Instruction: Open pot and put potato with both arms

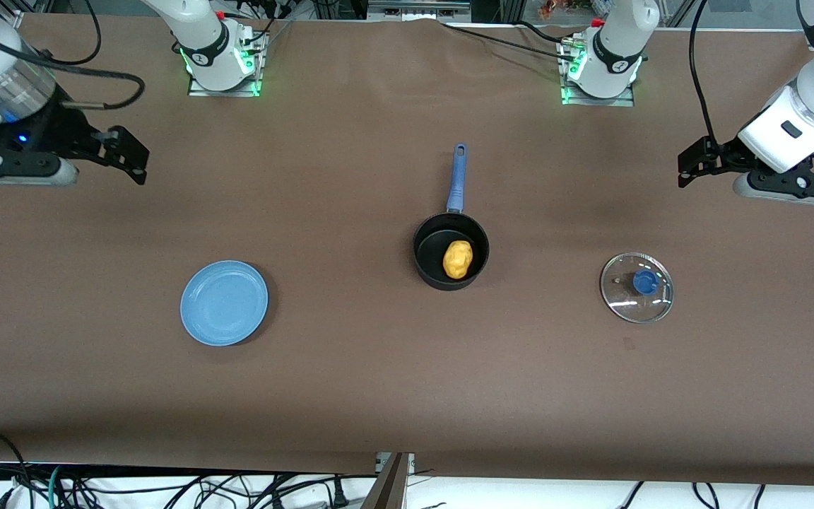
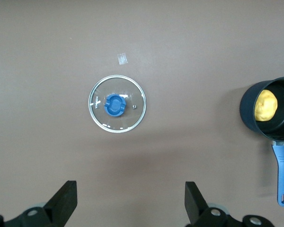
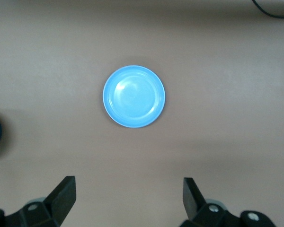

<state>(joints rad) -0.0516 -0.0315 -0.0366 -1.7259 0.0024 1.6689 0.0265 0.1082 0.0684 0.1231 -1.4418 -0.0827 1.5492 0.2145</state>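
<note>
Pot (image 1: 451,252) sits mid-bench, uncovered, blue handle (image 1: 457,178) pointing toward the arm bases; potato (image 1: 457,259) lies inside it — judged: task essentially complete. Glass lid (image 1: 636,288) rests flat on the bench (image 1: 350,382) toward the left arm's end, well apart from the pot; blue plate (image 1: 224,302) bare, toward the right arm's end. Left hand (image 1: 689,168) is over the bench edge near the lid, fingers (image 2: 64,201) spread, holding nothing; right hand (image 1: 131,157) likewise spread and empty; left arm waits, right arm is moving. Left hand is nearer the lid — should re-covering follow.
</note>
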